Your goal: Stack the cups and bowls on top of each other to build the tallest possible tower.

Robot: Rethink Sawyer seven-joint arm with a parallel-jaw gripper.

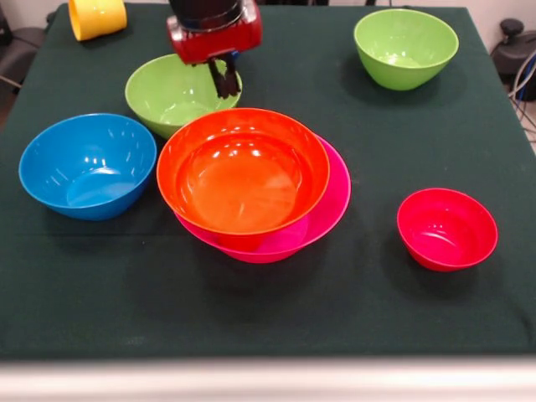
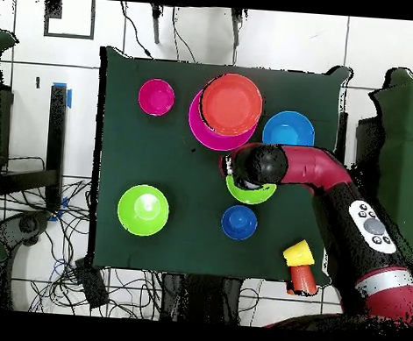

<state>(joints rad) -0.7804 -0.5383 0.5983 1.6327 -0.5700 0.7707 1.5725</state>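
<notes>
The orange bowl (image 1: 243, 180) sits inside the wide pink bowl (image 1: 331, 205) at the table's middle; together they form the tower (image 2: 223, 113). My gripper (image 1: 224, 84) hangs over the right rim of a lime green bowl (image 1: 167, 96) just behind the tower, with its dark fingers close together at the rim. The bowl rests on the cloth. In the overhead view the arm (image 2: 307, 165) covers most of this bowl (image 2: 250, 196). A second lime green bowl (image 1: 406, 46), a light blue bowl (image 1: 88, 165) and a small red bowl (image 1: 446, 228) stand apart. A yellow cup (image 1: 96, 17) lies on its side.
The overhead view also shows a small dark blue bowl (image 2: 239, 222) near the robot's side. A red-orange cup (image 2: 304, 277) lies beside the yellow cup (image 2: 298, 252) at the table's edge. The dark green cloth (image 1: 268, 310) covers the table.
</notes>
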